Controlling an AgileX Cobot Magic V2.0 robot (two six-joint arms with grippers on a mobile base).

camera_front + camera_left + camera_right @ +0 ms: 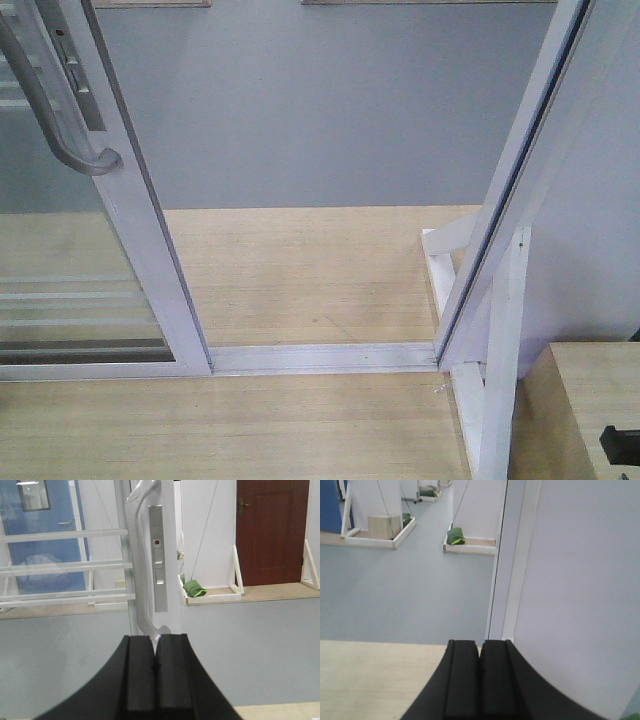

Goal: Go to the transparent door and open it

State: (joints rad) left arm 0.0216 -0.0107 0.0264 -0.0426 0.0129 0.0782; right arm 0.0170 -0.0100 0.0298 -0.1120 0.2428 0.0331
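Both grippers are clenched on nothing: left gripper (154, 666) just below the transparent door's (65, 565) grey pull handle (137, 570); right gripper (480, 672) facing the white jamb (520, 560).

White-framed clear glass sliding door (150, 240) carried white horizontal bars and a curved grey handle (50, 110). Floor (300, 100) was grey; threshold boards (300, 280) were pale wood grain.

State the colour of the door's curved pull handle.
Silver-grey metal pull handle on the white-framed transparent door; clearest in the left wrist view.
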